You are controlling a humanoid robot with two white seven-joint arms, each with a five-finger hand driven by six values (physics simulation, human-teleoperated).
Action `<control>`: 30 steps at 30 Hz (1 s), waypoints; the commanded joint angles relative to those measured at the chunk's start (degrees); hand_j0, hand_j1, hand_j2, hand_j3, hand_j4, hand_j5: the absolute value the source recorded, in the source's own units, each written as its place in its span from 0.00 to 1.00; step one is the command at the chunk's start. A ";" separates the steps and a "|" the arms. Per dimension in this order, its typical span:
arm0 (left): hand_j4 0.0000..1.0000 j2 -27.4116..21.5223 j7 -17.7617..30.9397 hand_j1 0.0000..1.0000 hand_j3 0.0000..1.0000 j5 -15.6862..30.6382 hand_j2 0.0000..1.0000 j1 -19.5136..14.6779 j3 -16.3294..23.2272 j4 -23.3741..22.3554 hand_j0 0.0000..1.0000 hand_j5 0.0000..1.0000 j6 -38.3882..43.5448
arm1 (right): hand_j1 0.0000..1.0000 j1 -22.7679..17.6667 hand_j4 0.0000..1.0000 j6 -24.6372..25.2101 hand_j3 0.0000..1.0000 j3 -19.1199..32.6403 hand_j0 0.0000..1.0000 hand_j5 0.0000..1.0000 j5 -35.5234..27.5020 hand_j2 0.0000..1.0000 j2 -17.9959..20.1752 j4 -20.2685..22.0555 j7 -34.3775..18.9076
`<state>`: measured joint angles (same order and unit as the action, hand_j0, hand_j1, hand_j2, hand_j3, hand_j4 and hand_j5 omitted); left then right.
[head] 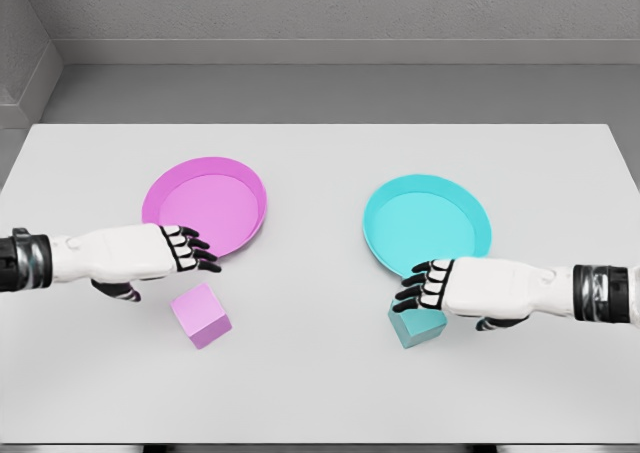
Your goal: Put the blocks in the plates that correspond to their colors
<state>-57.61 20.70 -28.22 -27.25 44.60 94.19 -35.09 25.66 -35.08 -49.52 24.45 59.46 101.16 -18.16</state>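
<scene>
A pink block [200, 315] sits on the white desk [320, 173] toward the front edge, left of the middle, just in front of a pink plate [205, 206] and apart from it. A teal block [414, 326] sits toward the front edge right of the middle, close in front of a teal plate [428, 223], and its top is partly covered by the right hand [440, 288]. Both plates are round and shallow, lie side by side in the middle of the desk, well apart, and hold nothing. The left hand [165, 253] comes in from the left edge and hovers above and just behind the pink block, over the front rim of the pink plate, its dark fingers loosely extended and holding nothing. The right hand comes in from the right edge, its fingers relaxed and pointing left directly over the teal block; whether it touches the block cannot be told, and nothing is gripped.
</scene>
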 commanded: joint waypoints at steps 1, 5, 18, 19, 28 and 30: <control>1.00 0.13 -0.04 1.00 1.00 0.36 1.00 0.09 0.40 0.03 1.00 1.00 0.09 | 1.00 0.00 1.00 0.08 1.00 0.03 1.00 1.00 0.07 1.00 -1.28 0.00 -0.83; 1.00 0.83 0.04 1.00 1.00 0.27 1.00 0.35 1.27 0.03 1.00 1.00 0.09 | 1.00 -0.09 1.00 0.08 1.00 0.03 1.00 1.00 3.58 1.00 -4.26 0.00 -0.92; 1.00 3.20 0.92 1.00 1.00 -1.31 1.00 1.58 2.06 -1.11 1.00 1.00 0.09 | 1.00 -0.26 1.00 0.08 1.00 0.04 1.00 1.00 7.45 1.00 -6.55 -1.32 -0.92; 1.00 3.38 0.92 1.00 1.00 -1.40 1.00 1.58 2.06 -1.20 1.00 1.00 0.09 | 1.00 -0.53 1.00 0.08 1.00 0.03 1.00 1.00 7.45 1.00 -6.55 -1.32 -0.92; 1.00 4.61 1.54 1.00 1.00 -1.40 1.00 1.67 2.06 -1.46 1.00 1.00 0.09 | 1.00 -0.79 1.00 0.08 1.00 0.03 1.00 1.00 8.24 1.00 -6.55 -2.29 -1.00; 1.00 4.61 1.54 1.00 1.00 -1.49 1.00 1.76 2.06 -1.46 1.00 1.00 0.09 | 1.00 -0.79 1.00 0.08 1.00 0.03 1.00 1.00 8.33 1.00 -6.55 -2.29 -1.00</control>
<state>-53.09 22.21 -30.02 -25.40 46.69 92.74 -35.09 24.70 -35.09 -49.50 32.97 52.86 98.94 -19.13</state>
